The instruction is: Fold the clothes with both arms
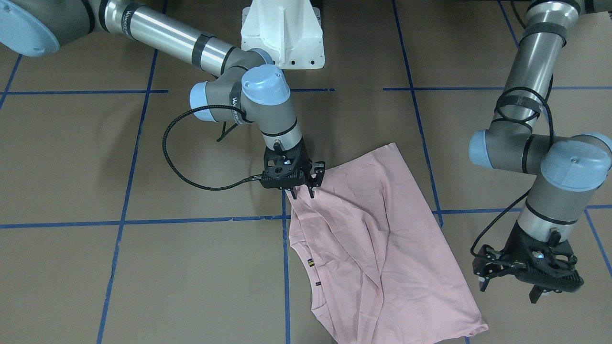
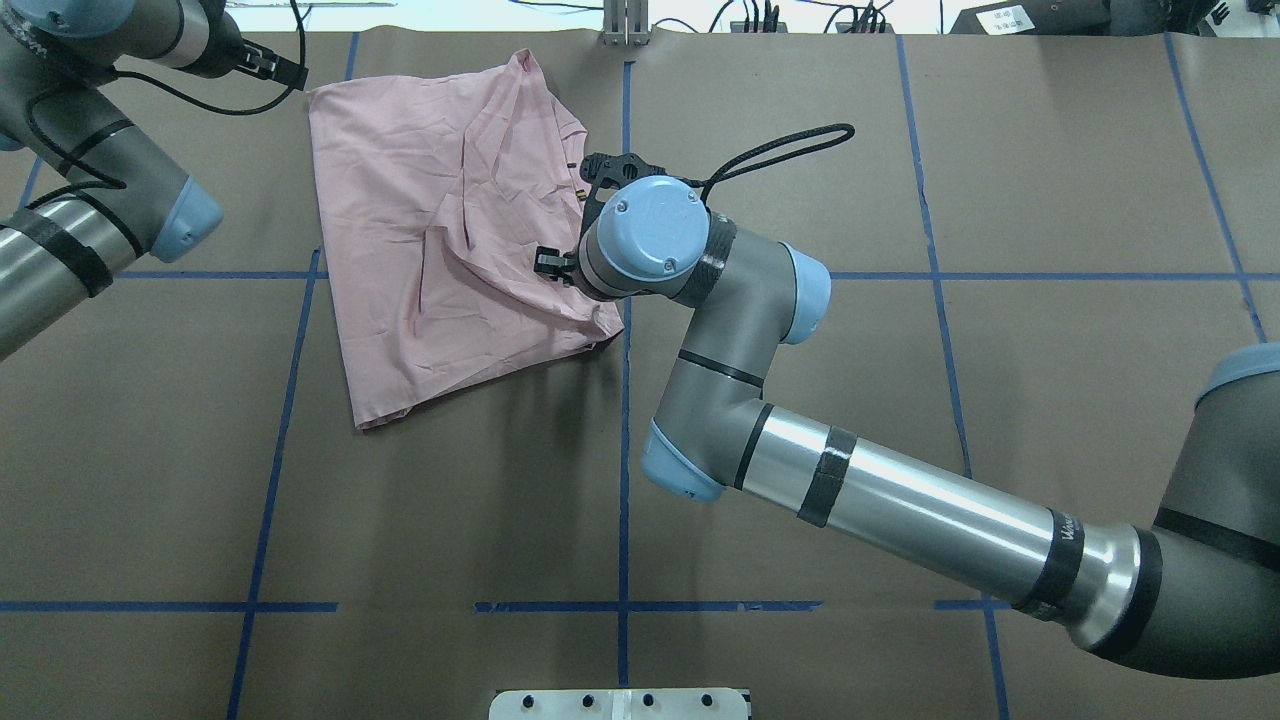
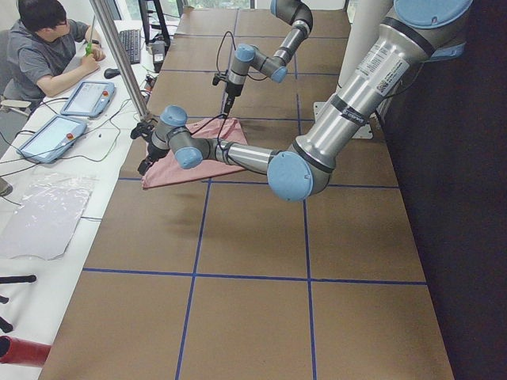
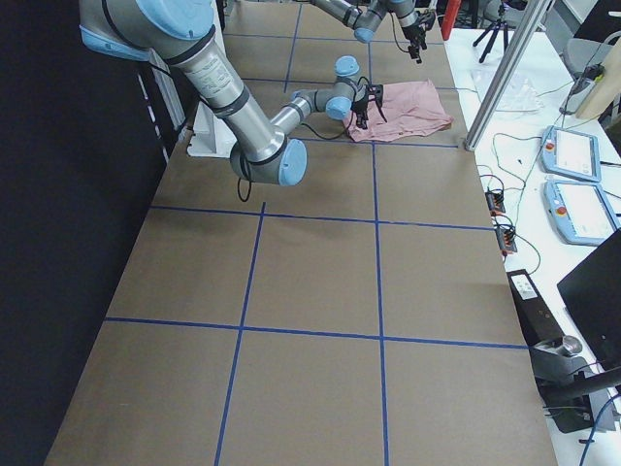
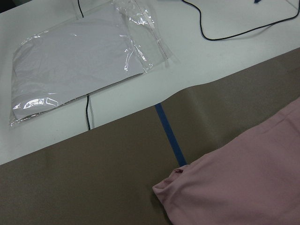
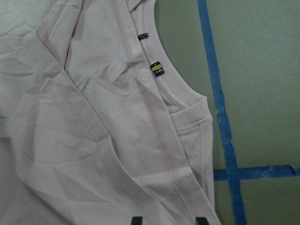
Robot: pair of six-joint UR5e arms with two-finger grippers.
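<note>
The pale pink T-shirt lies crumpled on the brown table, plain side up, its collar with small tags toward the table's middle line. My right gripper stands at the shirt's edge beside the collar. Its fingertips are apart and just above the table at the gathered cloth, so it is part open. My left gripper hovers open just off the shirt's opposite side, holding nothing. The left wrist view shows only a shirt corner and no fingers. From overhead the shirt sits far left of centre, with the right wrist over its edge.
Blue tape lines cross the brown table. The white pedestal stands at the robot's side. A clear plastic bag lies on the white bench beyond the table's edge. A person sits there with tablets.
</note>
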